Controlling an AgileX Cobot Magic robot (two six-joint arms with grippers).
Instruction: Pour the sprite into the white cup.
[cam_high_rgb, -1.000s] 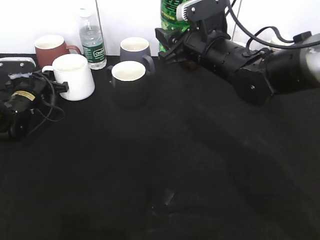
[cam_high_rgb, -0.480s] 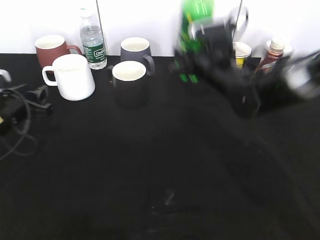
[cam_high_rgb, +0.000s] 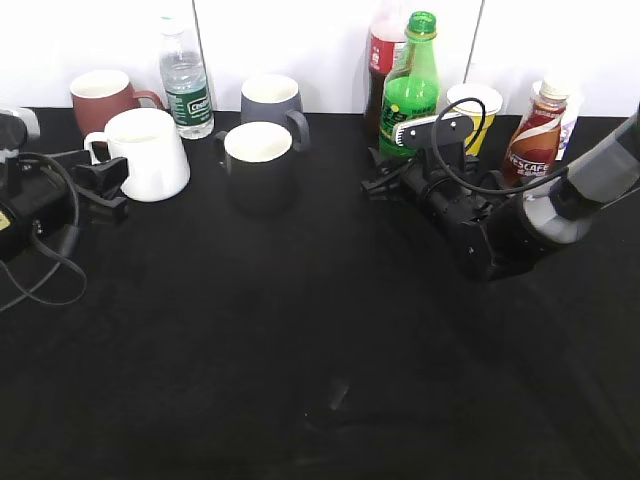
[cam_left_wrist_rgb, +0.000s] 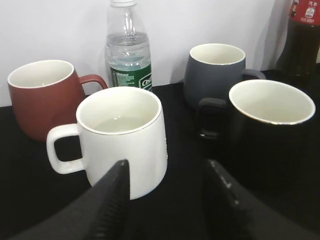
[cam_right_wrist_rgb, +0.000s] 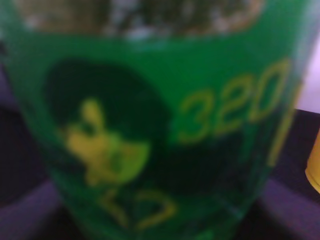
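Note:
The sprite (cam_high_rgb: 408, 100), a tall green bottle with a green cap, stands upright at the back of the black table. My right gripper (cam_high_rgb: 385, 180) is opening around its lower part. The bottle's label fills the right wrist view (cam_right_wrist_rgb: 160, 125), and the fingers barely show there. The white cup (cam_high_rgb: 150, 155) stands at the back left, handle to the left. Clear liquid shows inside it in the left wrist view (cam_left_wrist_rgb: 125, 140). My left gripper (cam_high_rgb: 105, 188) is open and empty just in front of the cup's left side (cam_left_wrist_rgb: 167, 165).
A red mug (cam_high_rgb: 100, 95), a clear water bottle (cam_high_rgb: 185, 85), a grey mug (cam_high_rgb: 270, 100) and a dark mug with a white inside (cam_high_rgb: 258, 165) stand around the white cup. A cola bottle (cam_high_rgb: 382, 50), a yellow paper cup (cam_high_rgb: 472, 110) and a Nescafe bottle (cam_high_rgb: 532, 135) stand by the sprite.
The right arm has swung the sprite down and to the right from high at the back; the bottle now stands upright on the table. The left gripper has drawn back from the white cup.

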